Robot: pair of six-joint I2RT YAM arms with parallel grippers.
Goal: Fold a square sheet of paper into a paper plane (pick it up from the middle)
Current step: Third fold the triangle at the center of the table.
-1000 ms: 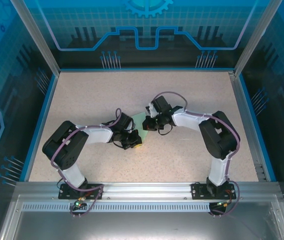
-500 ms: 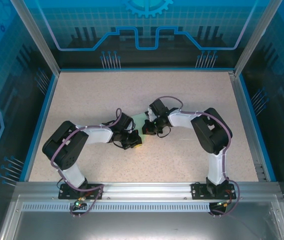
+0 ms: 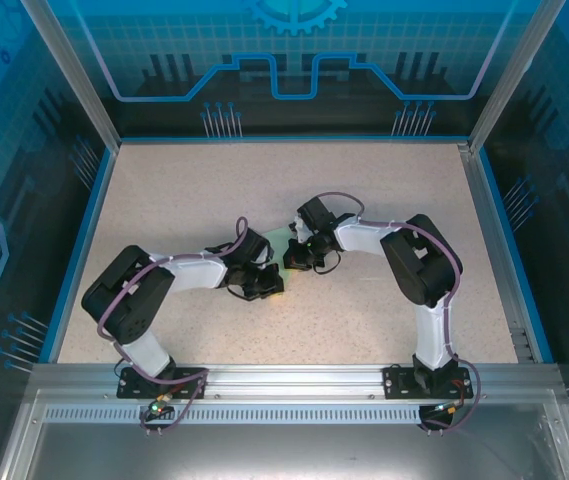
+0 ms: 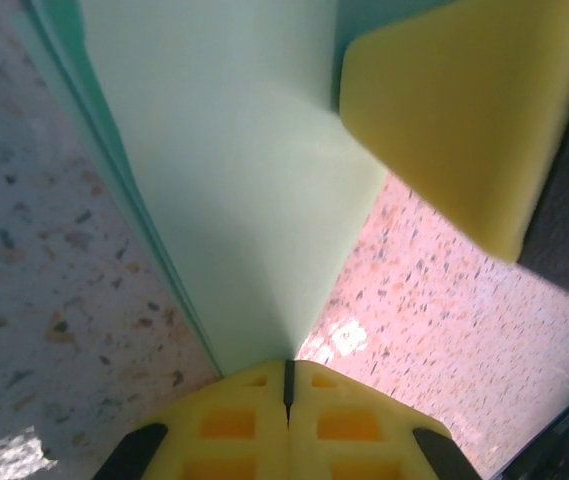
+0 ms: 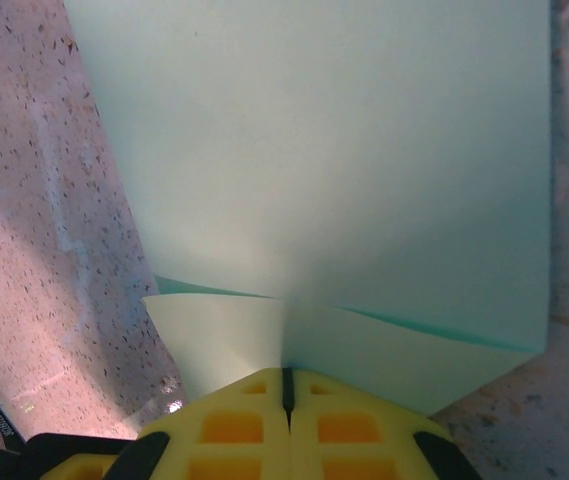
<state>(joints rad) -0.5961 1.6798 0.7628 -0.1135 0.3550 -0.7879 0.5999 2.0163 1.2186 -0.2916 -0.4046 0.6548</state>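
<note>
Speckled surface, centre: square sheet of paper pinched between both arms. Left gripper is closed on a folded tip, the layers running straight away from it. Right gripper is clamped on an edge. Overhead the arms mostly hide the sheet; the wrist views show the folds.

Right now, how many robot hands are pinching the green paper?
2. The left hand pinches a pointed corner of the thin pale mint-green paper sheet. The right hand pinches a folded edge from the other side, in the middle of the table.

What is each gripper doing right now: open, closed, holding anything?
Left gripper: closed, pinching the green paper.
Right gripper: closed, pinching the same green paper.
</note>
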